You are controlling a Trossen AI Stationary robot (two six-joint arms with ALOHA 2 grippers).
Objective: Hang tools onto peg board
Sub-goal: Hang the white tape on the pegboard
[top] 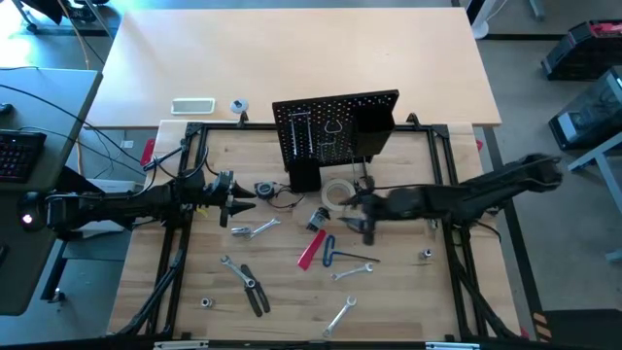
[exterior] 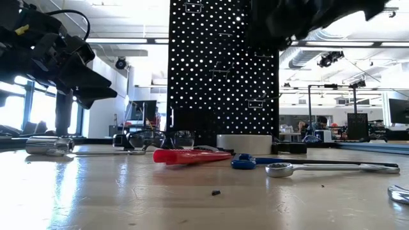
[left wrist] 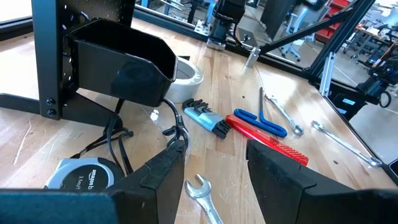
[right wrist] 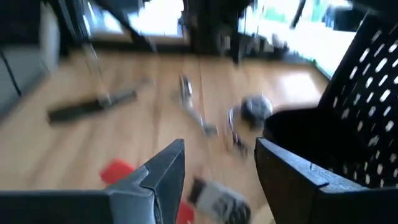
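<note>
Tools [top: 316, 248]: scattered flat on the counter [top: 408, 301], none visibly hung yet.
Peg board [top: 326, 131]: upright at 12 o'clock, black bin [left wrist: 121, 62] fixed on its face.
Left gripper [top: 236, 201]: at 9 o'clock, hovering above a silver wrench [left wrist: 202, 193]; fingers parted, empty.
Right gripper [top: 358, 216]: near centre beside the tape roll [top: 340, 193]; fingers partly open, holding nothing.
Tip: probably best to drop straight over one tool, grip mid-handle.
Surface: pale wood, black frame around.
Room: workshop benches behind.

A robotics lab or workshop: a wooden worktop [top: 292, 292] inside a black metal frame [top: 180, 253], exposed ceiling ducts [exterior: 313, 54], and equipment benches [exterior: 358, 131] behind.
</note>
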